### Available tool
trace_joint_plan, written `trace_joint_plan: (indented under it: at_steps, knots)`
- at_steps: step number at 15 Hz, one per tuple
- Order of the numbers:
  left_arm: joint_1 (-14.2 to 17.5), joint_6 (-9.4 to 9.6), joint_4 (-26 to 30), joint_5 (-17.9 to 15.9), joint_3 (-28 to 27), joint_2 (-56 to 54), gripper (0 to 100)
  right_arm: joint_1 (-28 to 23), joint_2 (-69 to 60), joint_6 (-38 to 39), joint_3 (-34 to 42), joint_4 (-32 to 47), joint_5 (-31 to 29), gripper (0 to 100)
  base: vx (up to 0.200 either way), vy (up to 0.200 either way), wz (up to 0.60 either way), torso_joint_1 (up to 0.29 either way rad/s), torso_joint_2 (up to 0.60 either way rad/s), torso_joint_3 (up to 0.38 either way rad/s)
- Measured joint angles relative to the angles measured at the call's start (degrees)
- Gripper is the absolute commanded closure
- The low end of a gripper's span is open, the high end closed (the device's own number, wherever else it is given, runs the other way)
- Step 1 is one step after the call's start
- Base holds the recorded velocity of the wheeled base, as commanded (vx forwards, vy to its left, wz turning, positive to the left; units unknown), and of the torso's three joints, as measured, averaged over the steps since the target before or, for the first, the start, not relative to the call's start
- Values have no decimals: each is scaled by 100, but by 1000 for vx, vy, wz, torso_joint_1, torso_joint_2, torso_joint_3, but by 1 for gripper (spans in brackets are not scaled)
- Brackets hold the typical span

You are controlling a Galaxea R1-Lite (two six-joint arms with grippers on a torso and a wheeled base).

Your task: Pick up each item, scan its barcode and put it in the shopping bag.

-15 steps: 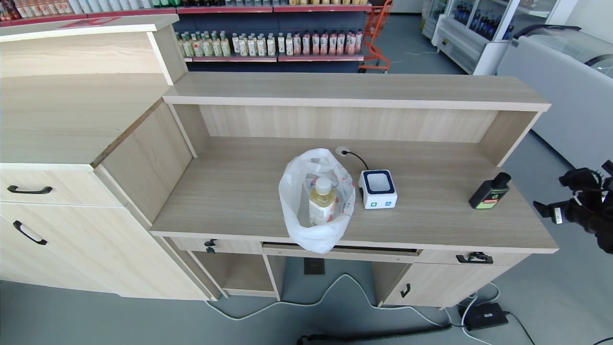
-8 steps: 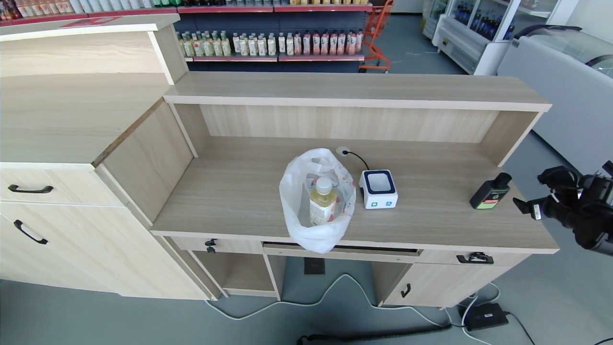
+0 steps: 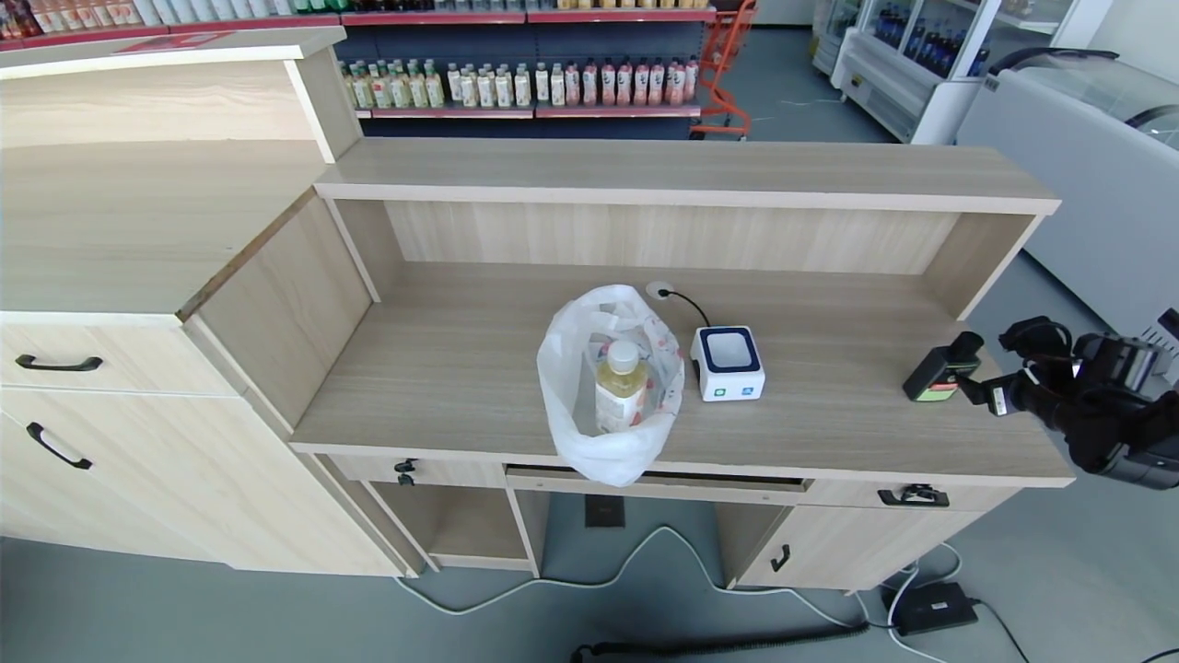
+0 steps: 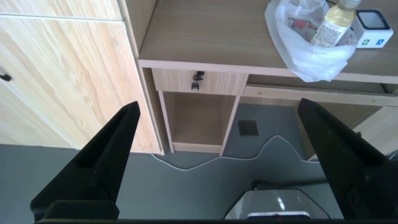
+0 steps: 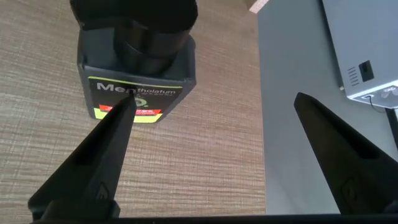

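Observation:
A small black bottle with a black cap and a green and red label lies on the counter near its right end; it also fills the upper part of the right wrist view. My right gripper is open just to the right of the bottle, its fingers spread wide with one beside the label. A white shopping bag stands open at the counter's front middle, with a pale yellow drink bottle inside. The white barcode scanner sits right of the bag. My left gripper hangs open above counter height, over the floor.
A raised shelf and back wall border the counter behind. A side wall closes the counter's right end near the black bottle. A cable runs from the scanner to a hole. Store shelves and freezers stand beyond.
My right gripper has moved left from beyond the counter's right edge to just beside the black bottle. The bag, scanner and bottles have not moved.

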Motion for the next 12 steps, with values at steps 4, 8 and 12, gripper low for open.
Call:
trace_joint_plan:
  at_steps: [4, 8, 12]
  knots:
    - [0, 0, 2, 0, 0, 0, 0, 115, 218, -11, -282, -6, -2, 0, 0, 0, 0, 0, 0, 0]
    - [0, 0, 2, 0, 0, 0, 0, 223, 375, 106, -461, -20, -4, 0, 0, 0, 0, 0, 0, 0]
    - [2, 0, 0, 0, 0, 0, 0, 462, 533, 602, -516, -422, -2, 0, 0, 0, 0, 0, 0, 0]
